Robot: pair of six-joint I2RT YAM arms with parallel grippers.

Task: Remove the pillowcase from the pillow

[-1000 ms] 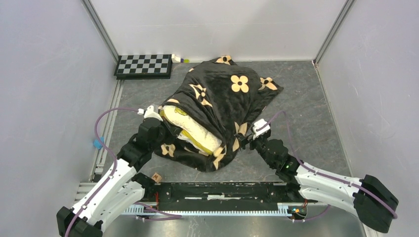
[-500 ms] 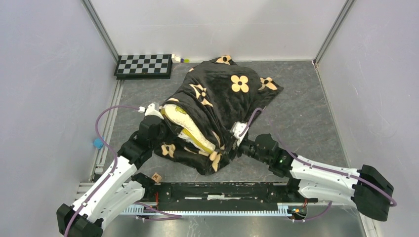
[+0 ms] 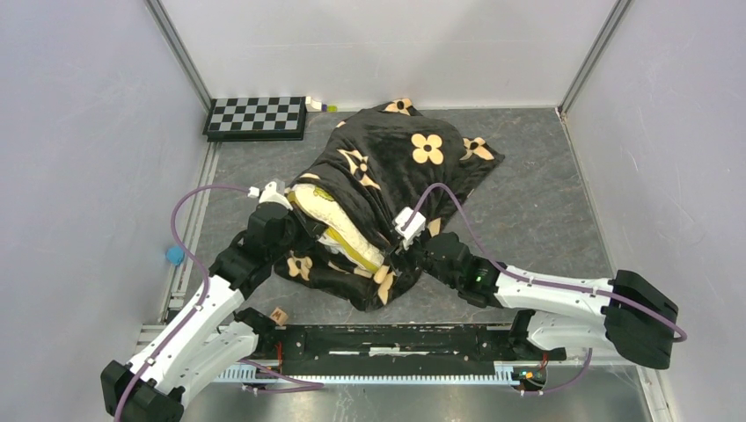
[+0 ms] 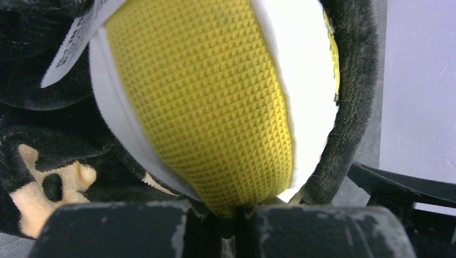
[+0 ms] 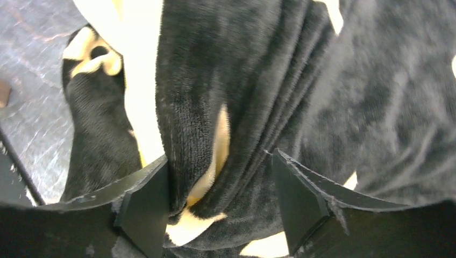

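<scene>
A black-and-white checkerboard [image 3: 257, 115] lay in the far left corner of the grey table [image 3: 545, 193], well apart from the heap. Mid-table, the velvety, flower-printed black pillowcase [image 3: 413, 167] covered most of the cream pillow [image 3: 339, 224], whose yellow mesh band bulged from the near opening. The left gripper [image 4: 236, 217] pinched that band. The right gripper [image 5: 220, 199] had its fingers apart, straddling a pillowcase fold.

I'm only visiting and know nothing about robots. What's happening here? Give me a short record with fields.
pillowcase: black with tan flowers, covers the far part of the pillow
pillow: near end bared, cream with a yellow band
left gripper: shut on the pillow's yellow band
right gripper: open, a fold of pillowcase between its fingers
checkerboard: far left corner of the table
</scene>
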